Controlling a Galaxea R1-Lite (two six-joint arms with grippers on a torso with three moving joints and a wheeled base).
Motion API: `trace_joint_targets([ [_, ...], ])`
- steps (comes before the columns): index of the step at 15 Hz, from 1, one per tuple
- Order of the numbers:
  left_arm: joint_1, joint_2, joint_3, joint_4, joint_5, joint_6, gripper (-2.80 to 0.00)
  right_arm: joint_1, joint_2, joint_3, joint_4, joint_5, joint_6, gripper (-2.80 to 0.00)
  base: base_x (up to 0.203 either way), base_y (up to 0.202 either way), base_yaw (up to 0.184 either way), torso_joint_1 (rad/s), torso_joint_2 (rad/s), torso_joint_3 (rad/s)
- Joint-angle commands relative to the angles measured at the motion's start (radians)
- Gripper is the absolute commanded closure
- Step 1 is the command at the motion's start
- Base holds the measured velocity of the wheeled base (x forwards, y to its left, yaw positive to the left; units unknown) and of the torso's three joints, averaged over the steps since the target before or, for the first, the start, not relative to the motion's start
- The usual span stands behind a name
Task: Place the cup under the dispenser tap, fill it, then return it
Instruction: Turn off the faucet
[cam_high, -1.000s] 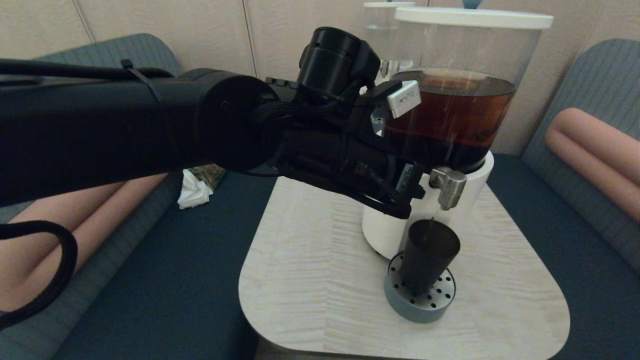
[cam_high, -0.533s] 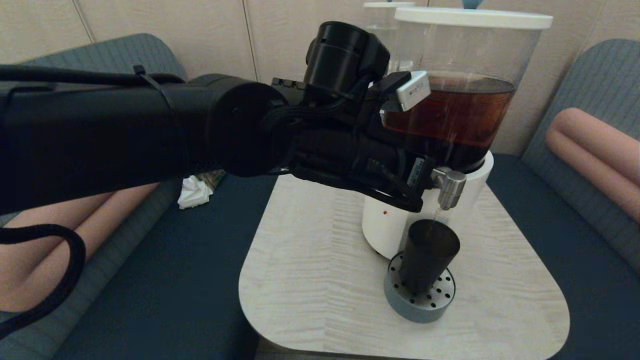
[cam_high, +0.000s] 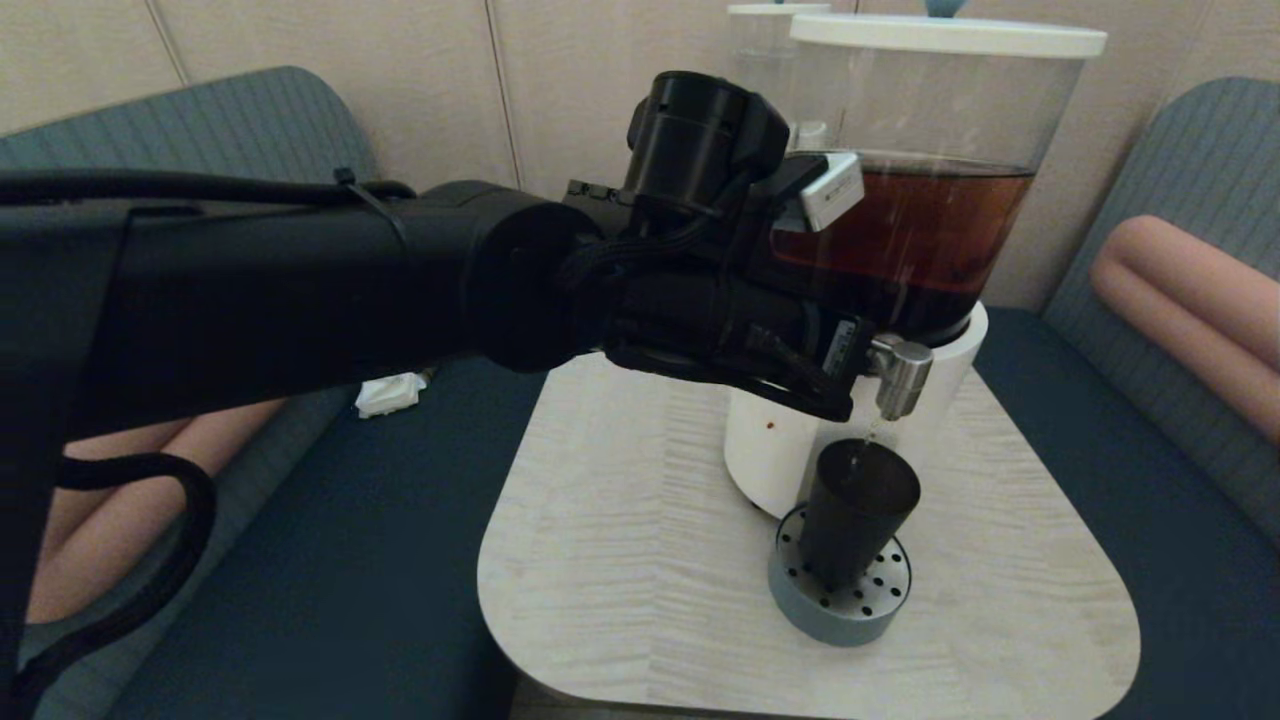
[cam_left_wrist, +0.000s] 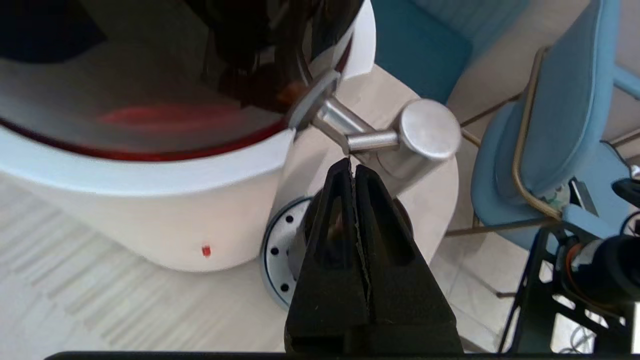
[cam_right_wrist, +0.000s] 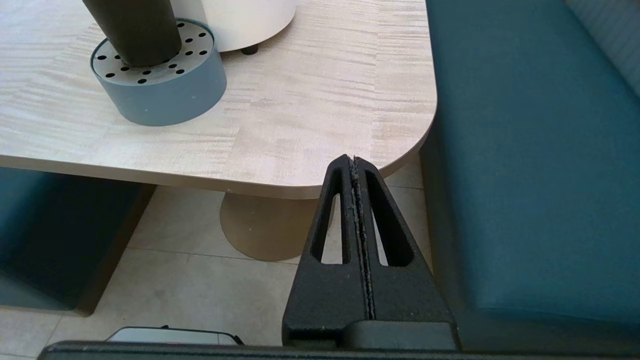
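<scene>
The dark cup (cam_high: 858, 512) stands upright on a grey perforated drip tray (cam_high: 840, 612), right under the steel dispenser tap (cam_high: 903, 378). A thin thread of liquid falls from the tap into the cup. My left gripper (cam_high: 858, 362) is at the tap's left side. In the left wrist view it (cam_left_wrist: 351, 162) is shut, with its tips touching the tap's (cam_left_wrist: 400, 137) horizontal tube. The fingers hide most of the cup there. My right gripper (cam_right_wrist: 353, 159) is shut and empty, low beside the table's front right corner. It sees the cup (cam_right_wrist: 135, 30) from there.
The big white-based dispenser (cam_high: 905, 230), holding brown liquid, stands at the back of the pale wooden table (cam_high: 640, 560). A smaller clear dispenser (cam_high: 765, 60) stands behind it. Blue benches with pink bolsters flank the table. A crumpled white tissue (cam_high: 385, 393) lies on the left bench.
My left gripper has moved slightly right, up against the tap, at about the same height. The cup has stayed on the tray.
</scene>
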Motion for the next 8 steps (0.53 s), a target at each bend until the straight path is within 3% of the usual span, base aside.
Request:
trace_joint_targets([
  [1,0.0,0.012,-0.001,-0.004,-0.002,0.002,0.0,0.0,0.001,0.0,0.001,0.0,0.0,0.0,0.0,0.0,0.0,0.0,0.0,0.0],
  [8,0.008,0.024,-0.002,-0.05,0.003,0.003,0.0,0.0,0.001,0.0,0.001,0.0,0.0,0.0,0.0,0.0,0.0,0.0,0.0,0.0],
])
